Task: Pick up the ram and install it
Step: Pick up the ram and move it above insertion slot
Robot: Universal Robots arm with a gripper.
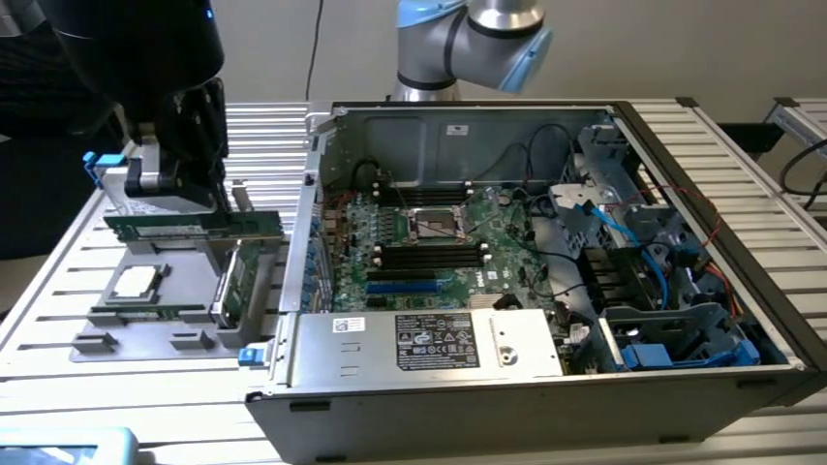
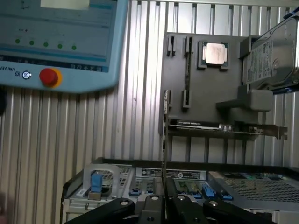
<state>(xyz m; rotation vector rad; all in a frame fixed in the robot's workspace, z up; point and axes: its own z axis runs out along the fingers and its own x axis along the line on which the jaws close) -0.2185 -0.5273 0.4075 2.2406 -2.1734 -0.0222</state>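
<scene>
The ram [image 1: 194, 227] is a long thin green stick hanging level above the grey holder [image 1: 130, 334], at the exterior view's left. My gripper [image 1: 174, 205] is shut on its upper edge. In the wrist view the ram [image 2: 164, 140] appears edge-on as a thin dark line rising from between my black fingers [image 2: 180, 207], which are pressed on it. The open computer case [image 1: 517, 252] lies to the exterior view's right of the ram. Its motherboard has black slots [image 1: 427, 254] and blue slots [image 1: 407, 286].
The holder also carries a processor chip [image 1: 136, 283], an upright green expansion card [image 1: 242, 281] with a metal bracket, and a narrow green strip [image 1: 149, 312]. In the wrist view a hard drive [image 2: 271, 56] stands in the holder and a teach pendant [image 2: 56, 42] lies on the slatted table. The case wall [image 1: 310, 213] stands close to the ram.
</scene>
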